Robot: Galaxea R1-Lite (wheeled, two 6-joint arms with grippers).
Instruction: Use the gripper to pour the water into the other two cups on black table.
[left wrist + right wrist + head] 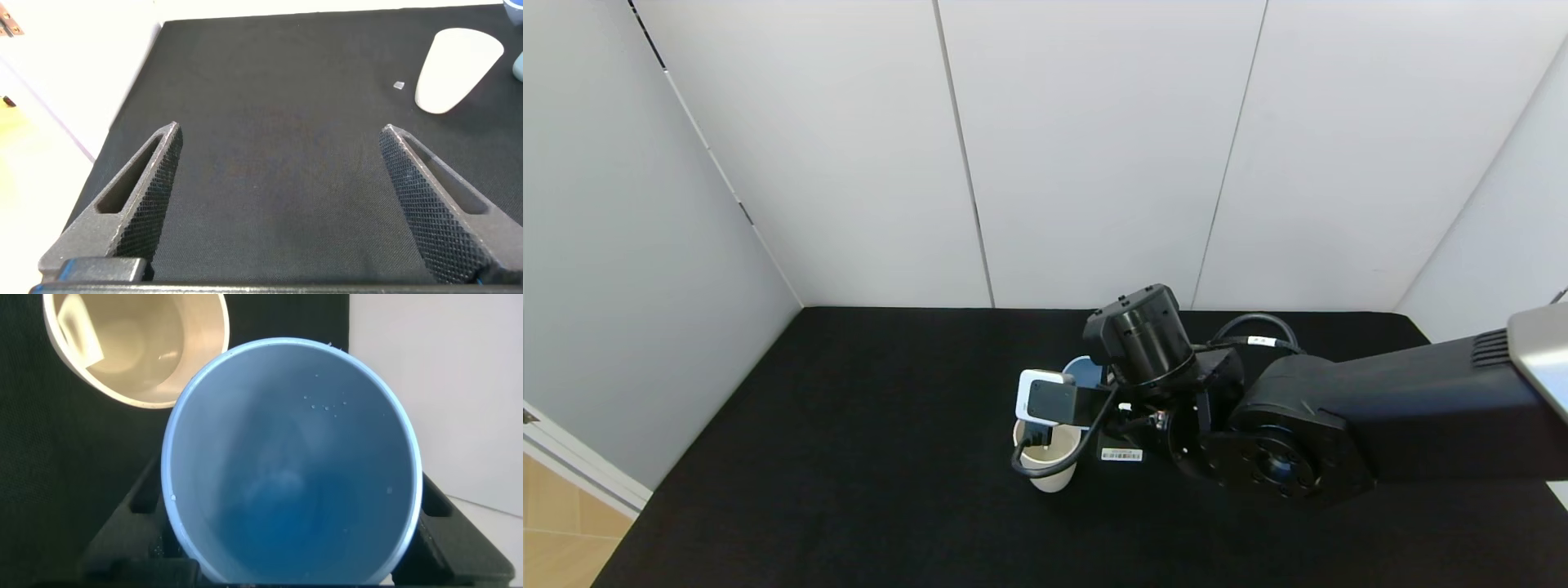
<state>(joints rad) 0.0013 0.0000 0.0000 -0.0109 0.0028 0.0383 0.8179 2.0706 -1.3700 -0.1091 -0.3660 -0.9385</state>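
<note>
Black cloth covered the table [849, 457], and from my seat the left end effector [282, 196] hung idle over a bare stretch of it, its two ridged fingers [151, 192] spread wide with nothing between them. Off to its far side stood the cream cup [453, 69], well apart from that arm, so I judged the left arm out of the job.

Moving right, the cream cup [1048, 459] sat upright just in front of and below the right arm's wrist. The right end effector [286, 563] was pinching the blue cup [292, 461], which lay tipped, its mouth turned toward the cream cup [135, 347]. The two rims looked nearly touching, the blue lip just beside and above the cream one. A little water [286, 514] pooled low inside the blue cup; I judged the pour axis ran straight from that lip into the cream cup. I could not find the green cup anywhere.
</note>
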